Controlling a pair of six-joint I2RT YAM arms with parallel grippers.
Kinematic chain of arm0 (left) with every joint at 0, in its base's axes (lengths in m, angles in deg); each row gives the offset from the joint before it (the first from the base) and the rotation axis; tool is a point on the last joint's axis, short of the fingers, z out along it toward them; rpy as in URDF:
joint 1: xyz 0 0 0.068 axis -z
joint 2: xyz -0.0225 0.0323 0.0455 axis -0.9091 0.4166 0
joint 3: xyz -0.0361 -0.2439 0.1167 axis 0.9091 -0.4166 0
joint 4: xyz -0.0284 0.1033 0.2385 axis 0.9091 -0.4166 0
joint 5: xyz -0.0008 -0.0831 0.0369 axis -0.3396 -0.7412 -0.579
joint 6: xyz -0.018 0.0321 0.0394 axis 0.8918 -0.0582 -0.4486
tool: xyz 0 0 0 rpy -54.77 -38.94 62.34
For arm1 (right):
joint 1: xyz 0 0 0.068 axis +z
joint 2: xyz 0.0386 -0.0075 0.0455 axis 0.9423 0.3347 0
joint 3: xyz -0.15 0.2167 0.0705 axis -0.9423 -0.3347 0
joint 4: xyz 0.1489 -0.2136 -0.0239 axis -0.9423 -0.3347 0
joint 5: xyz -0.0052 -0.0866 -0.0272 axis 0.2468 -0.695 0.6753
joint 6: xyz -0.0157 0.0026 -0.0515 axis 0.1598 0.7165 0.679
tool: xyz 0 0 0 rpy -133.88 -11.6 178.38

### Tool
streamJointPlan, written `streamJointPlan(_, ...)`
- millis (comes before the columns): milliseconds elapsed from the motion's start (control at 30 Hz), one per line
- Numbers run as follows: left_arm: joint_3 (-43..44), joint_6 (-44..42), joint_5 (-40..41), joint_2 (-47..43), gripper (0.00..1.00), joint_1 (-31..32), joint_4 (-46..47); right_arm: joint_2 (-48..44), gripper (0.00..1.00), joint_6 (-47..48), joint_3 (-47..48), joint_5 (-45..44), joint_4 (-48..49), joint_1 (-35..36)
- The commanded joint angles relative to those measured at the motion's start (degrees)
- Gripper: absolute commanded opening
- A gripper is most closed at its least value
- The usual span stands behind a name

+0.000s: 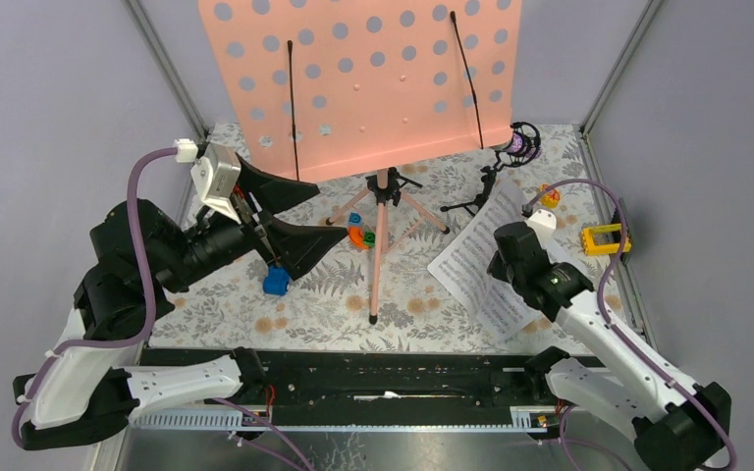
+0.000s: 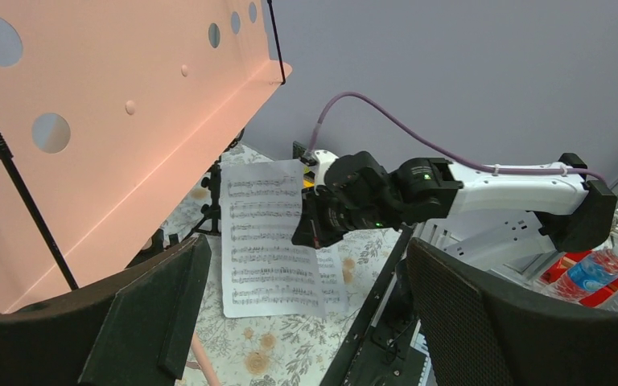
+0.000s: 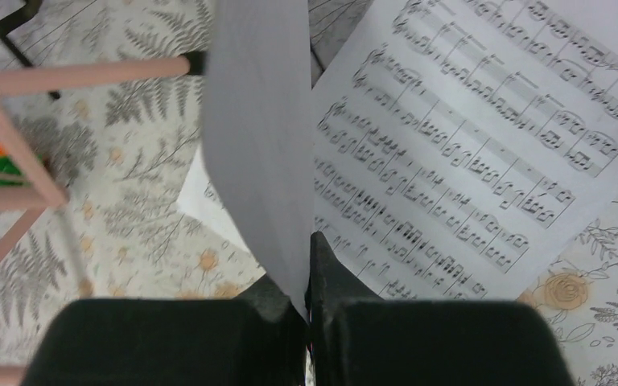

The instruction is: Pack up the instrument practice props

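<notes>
From above, the right gripper [image 1: 501,261] pinches a sheet-music page [image 1: 466,255] just ahead of it, the left gripper [image 1: 326,211] gaping empty well away; the left wrist shows that page upright; the right wrist, edge-on between closed jaws, other pages [image 3: 467,145] flat beneath.

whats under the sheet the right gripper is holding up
Another printed music page lies flat on the fern-print mat. The held sheet hides part of it.
</notes>
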Motion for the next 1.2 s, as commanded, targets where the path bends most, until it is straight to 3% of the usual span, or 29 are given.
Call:
streamJointPlan(0,-0.41,1.59,0.42,-0.55,0.96,0.1,1.78,2.59,0.0,5.08,-0.06,0.72,4.6,-6.33)
streamJointPlan(167,-1.4,1.68,1.15,-1.04,0.97,0.1,1.52,2.57,0.0,6.94,-0.72,-0.08,1.49,-11.02)
streamJointPlan(433,-1.32,2.41,0.96,0.2,0.97,0.1,1.51,0.95,0.0,5.43,-4.21,-0.71,0.28,-12.18)
streamJointPlan(467,-1.41,2.47,0.94,0.17,0.97,0.1,1.48,1.02,0.05,5.38,-4.25,-0.78,0.08,-12.21)
streamJointPlan(600,-2.06,2.83,0.91,-0.32,0.98,0.12,1.53,0.73,0.44,4.37,-3.39,-1.59,-1.15,-12.26)
streamJointPlan(700,-3.38,3.21,1.49,-1.26,0.98,0.11,1.51,-1.48,0.6,3.47,-2.34,-2.98,-1.9,-12.23)
streamJointPlan(1000,-11.35,6.61,5.11,-5.27,0.98,0.12,1.51,-10.19,0.68,4.06,5.57,-12.06,-7.55,-12.21)
streamJointPlan(1167,-19.14,10.51,11.22,-8.46,0.99,0.11,1.88,-17.31,0.78,11.54,7.1,-7.18,-3.46,-12.26)
